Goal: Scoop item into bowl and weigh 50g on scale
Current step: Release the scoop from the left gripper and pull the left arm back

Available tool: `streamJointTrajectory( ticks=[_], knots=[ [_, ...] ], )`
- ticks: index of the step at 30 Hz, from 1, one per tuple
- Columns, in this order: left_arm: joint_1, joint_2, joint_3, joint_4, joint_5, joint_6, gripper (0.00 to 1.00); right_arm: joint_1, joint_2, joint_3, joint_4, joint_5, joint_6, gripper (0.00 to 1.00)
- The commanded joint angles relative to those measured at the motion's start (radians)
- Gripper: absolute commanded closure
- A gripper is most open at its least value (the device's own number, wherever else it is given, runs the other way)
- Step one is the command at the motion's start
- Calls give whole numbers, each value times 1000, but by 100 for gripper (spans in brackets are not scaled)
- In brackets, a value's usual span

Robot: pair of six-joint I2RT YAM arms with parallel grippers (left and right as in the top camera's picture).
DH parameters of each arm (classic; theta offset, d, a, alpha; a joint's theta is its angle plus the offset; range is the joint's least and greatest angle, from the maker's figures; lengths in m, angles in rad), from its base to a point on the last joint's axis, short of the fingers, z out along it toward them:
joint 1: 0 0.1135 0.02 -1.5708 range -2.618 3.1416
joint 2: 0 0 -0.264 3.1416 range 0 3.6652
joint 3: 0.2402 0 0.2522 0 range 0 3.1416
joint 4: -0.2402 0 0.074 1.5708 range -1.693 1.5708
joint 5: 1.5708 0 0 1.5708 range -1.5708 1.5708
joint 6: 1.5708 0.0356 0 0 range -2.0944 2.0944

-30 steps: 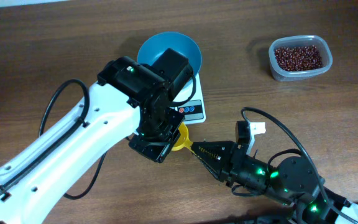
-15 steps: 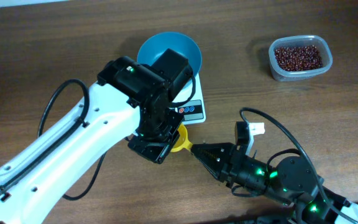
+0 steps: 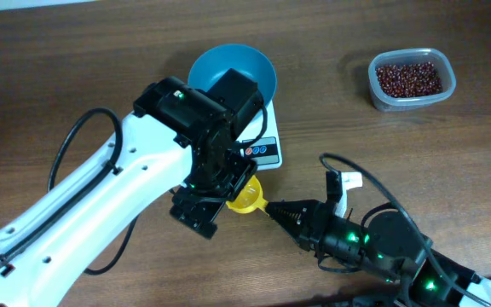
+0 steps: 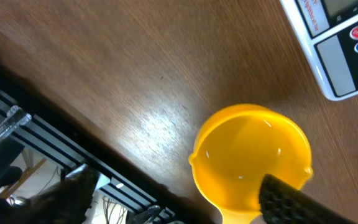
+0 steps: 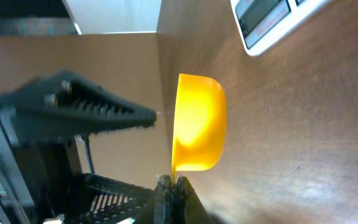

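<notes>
Overhead: right gripper (image 3: 273,210) pinches the yellow scoop (image 3: 245,200), seemingly light and stiff, by its thin handle; left gripper (image 3: 216,200) gapes wide.

The right gripper (image 5: 171,188) pinches the thin handle of a yellow scoop (image 5: 197,121) over the wooden table (image 5: 303,137). A scale (image 5: 272,18) corner shows top right. The blurred left gripper (image 5: 86,109) is at left.

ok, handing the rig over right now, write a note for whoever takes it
Left gripper: open, beside the yellow scoop, not gripping it.
Right gripper: shut on the scoop's handle; scoop is empty, near the scale.
Bowl sits on the scale, no beans visible in it. Beans are in the clear tub.
Done: scoop gripped.
Left: scoop beans into the bowl, weigh to 50g.
</notes>
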Motion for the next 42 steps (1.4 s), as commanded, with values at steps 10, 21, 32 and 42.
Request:
streamJointTrajectory(
  ticks=[10, 21, 32, 42],
  knots=[
    [425, 8, 39, -23, -129, 435, 1, 3, -2, 193, -376, 179, -642, 96],
    [495, 9, 39, 42, -129, 435, 1, 4, -2, 834, -1253, 483, -1010, 96],
    [494, 9, 39, 45, -129, 534, 1, 4, -2, 859, -1243, 550, -1064, 96],
    [300, 9, 39, 3, 13, 900, 1, 4, -5, 1155, -1668, 536, -946, 96]
  ],
)
